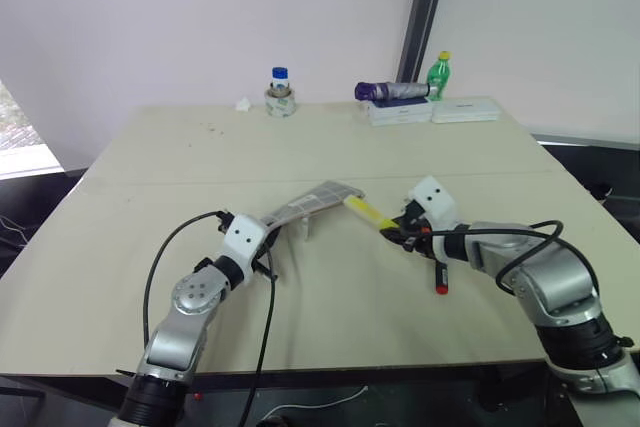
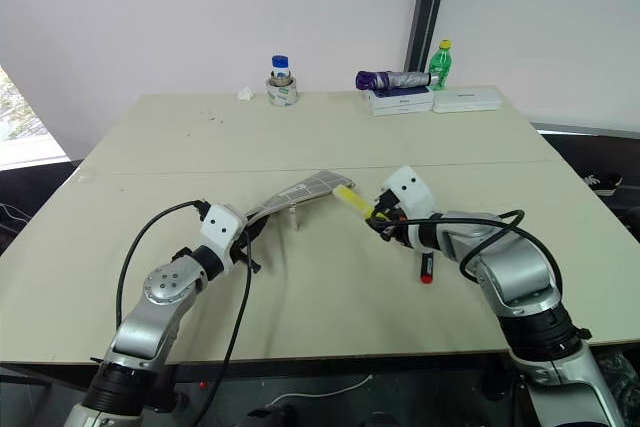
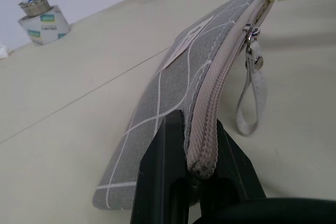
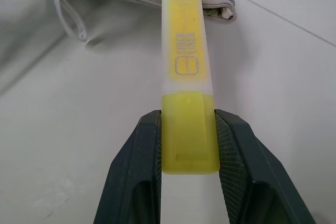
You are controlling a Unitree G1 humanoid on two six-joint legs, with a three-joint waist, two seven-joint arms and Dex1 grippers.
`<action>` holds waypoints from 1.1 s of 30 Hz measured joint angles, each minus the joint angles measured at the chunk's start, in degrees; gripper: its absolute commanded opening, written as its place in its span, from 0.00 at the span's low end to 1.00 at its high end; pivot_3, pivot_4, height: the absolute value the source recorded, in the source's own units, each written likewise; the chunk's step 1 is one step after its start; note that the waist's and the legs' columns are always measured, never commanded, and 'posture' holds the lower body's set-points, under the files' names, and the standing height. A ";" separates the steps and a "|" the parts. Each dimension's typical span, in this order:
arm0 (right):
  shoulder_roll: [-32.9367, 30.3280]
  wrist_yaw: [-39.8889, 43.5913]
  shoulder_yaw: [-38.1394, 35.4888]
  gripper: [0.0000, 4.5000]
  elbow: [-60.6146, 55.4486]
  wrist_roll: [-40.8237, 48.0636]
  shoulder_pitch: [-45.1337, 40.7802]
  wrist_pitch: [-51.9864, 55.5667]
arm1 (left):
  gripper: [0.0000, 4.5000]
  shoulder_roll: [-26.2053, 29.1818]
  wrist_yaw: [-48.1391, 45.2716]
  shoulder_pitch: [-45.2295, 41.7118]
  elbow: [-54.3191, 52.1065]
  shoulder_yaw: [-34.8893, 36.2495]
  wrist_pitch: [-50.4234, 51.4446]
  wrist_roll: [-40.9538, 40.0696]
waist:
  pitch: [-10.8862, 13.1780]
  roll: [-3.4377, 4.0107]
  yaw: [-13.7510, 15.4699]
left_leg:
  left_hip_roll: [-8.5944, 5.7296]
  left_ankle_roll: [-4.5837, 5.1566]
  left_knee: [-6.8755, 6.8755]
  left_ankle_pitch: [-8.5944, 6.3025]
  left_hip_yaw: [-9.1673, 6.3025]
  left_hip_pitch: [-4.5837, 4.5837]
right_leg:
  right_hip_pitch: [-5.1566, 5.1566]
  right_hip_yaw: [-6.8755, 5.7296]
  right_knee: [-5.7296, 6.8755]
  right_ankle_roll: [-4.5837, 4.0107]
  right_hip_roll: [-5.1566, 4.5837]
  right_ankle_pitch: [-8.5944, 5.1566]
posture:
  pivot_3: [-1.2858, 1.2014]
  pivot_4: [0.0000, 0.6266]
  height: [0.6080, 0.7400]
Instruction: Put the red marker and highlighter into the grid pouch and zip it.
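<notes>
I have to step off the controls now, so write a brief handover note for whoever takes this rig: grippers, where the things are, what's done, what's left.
Left gripper: shut on one end of the grid pouch, holding it lifted off the table.
Right gripper: shut on the highlighter, its tip at the pouch's far end.
Red marker: lying on the table under the right arm.
Done: pouch and highlighter picked up.
Left: push the highlighter in, fetch and insert the marker, zip the pouch.
</notes>
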 measured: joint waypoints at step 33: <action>-5.31 7.61 4.48 0.19 -0.65 -1.35 -0.60 -3.20 | 0.00 6.47 -7.26 -0.26 0.41 -2.19 -8.92 1.32 | 0.02 0.00 -0.07 | 0.01 0.00 -0.03 -0.01 0.02 -0.01 | -0.02 0.01 -0.05 -0.01 -0.02 -0.01 | 0.52 0.24 1.00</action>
